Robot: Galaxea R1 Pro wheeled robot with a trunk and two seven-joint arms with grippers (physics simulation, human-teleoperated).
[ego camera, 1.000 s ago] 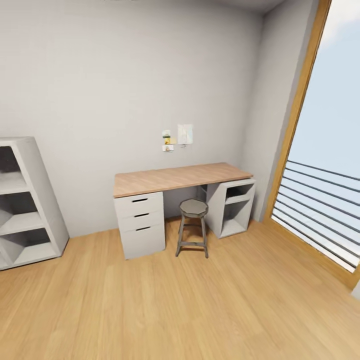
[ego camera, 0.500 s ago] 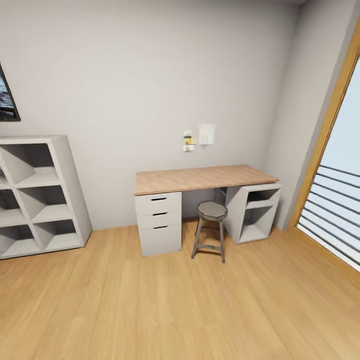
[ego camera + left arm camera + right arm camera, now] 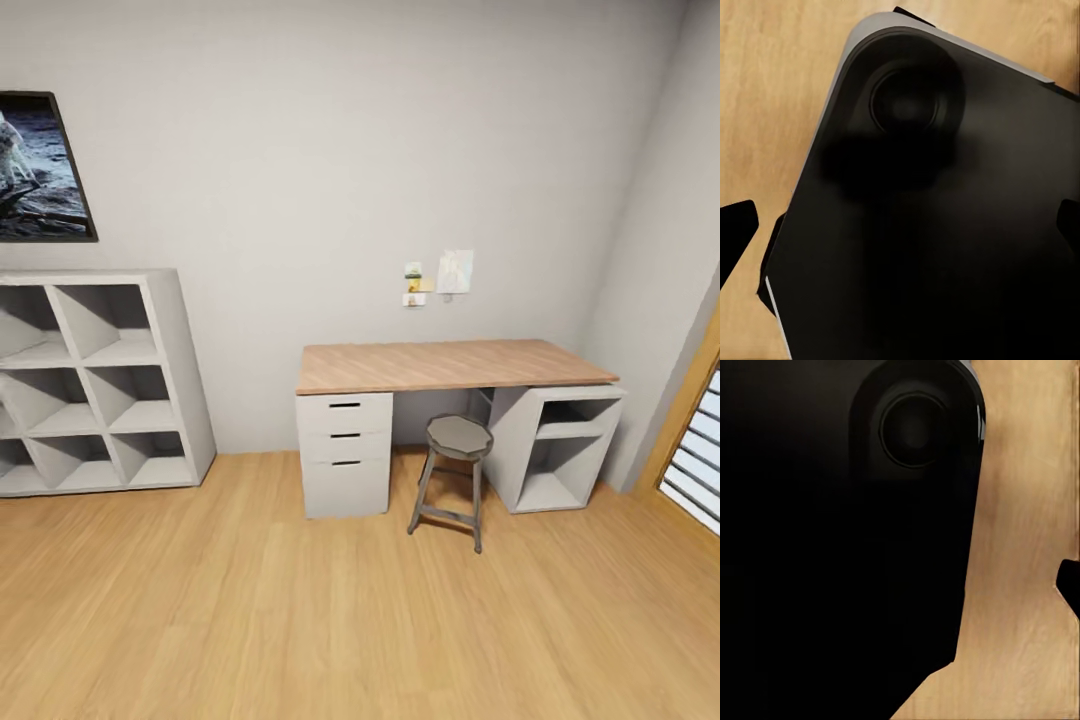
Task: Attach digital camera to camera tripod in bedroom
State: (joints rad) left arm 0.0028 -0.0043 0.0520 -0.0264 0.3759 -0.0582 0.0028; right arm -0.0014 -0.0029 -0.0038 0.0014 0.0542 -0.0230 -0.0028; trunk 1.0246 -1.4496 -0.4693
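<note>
At the left of the far wall hangs the astronaut picture (image 3: 40, 165), and under it stands the white cube shelf (image 3: 95, 380), its cubbies bare as far as can be seen. Further right comes the desk (image 3: 450, 365) with its wooden top, a drawer unit (image 3: 345, 455) at one end, an open cabinet (image 3: 560, 450) at the other, and a round stool (image 3: 455, 480) on the plank floor (image 3: 350, 620) in front; small notes (image 3: 440, 275) are pinned to the wall above, and a window (image 3: 700, 450) edges the far right. This looks like the bedroom, yet neither camera nor tripod is anywhere on view, so their whereabouts cannot be told. Both wrist views look down past a dark body of the robot at floorboards; black finger-tips peek in at the margins, too little to tell whether either claw is wide, narrow or holding anything. By my judgement the step in hand is the search — arriving and scanning the room. The next move calls for swinging the view onward until the tripod or camera appears, then driving close enough to reach.
</note>
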